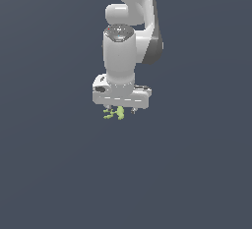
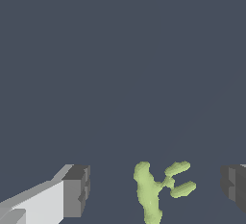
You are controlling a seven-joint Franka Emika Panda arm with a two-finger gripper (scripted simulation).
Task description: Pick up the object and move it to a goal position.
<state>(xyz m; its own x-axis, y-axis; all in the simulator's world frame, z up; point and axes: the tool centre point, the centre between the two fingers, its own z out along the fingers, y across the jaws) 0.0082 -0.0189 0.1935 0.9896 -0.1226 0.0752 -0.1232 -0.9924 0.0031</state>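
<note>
The object (image 1: 114,113) is a tiny yellow-green item with short prongs, lying on the dark grey floor just under the white gripper (image 1: 119,111). In the wrist view the object (image 2: 154,191) lies between the two dark fingertips, one pad (image 2: 77,191) on one side and the other pad (image 2: 234,185) on the far side, nearer the latter. There is a gap on both sides of the object, so the jaws stand wide apart and touch nothing. The gripper is open, low over the object.
The white arm (image 1: 129,21) rises above the gripper. Flat dark grey floor (image 1: 197,174) surrounds the object on all sides.
</note>
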